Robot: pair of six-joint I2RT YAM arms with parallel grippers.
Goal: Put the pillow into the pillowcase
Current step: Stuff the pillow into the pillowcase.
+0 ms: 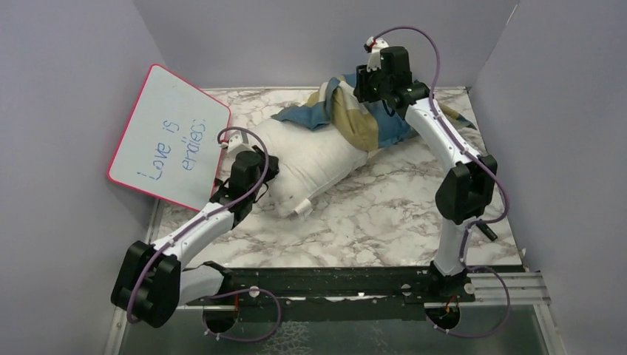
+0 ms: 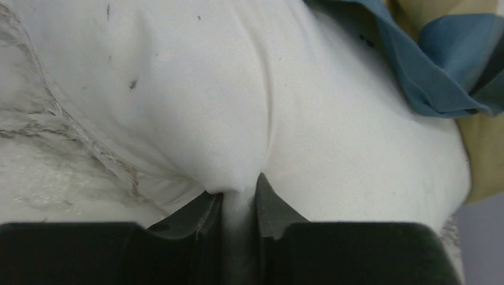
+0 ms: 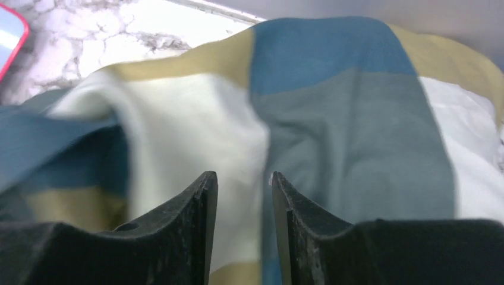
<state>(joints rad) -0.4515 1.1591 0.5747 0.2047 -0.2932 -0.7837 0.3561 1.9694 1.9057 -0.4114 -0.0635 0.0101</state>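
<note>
Reaching low from the near left, the left gripper (image 2: 238,191) pinches a fold of the plump, plain white fabric pillow (image 1: 314,159) lying mid-table. The right arm arches far, the right gripper (image 3: 243,178) narrowly parted against the limp blue, tan and cream checked pillowcase (image 1: 355,118) bunched over the pillow's far end; whether it grips cannot be told.

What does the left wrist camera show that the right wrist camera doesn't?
Only left wrist: the pillow, with a fold of it pinched in the left gripper. Only right wrist: the whiteboard, just its pink corner, and the right gripper, slightly parted at the pillowcase. Both: the pillowcase and the marble table.
</note>
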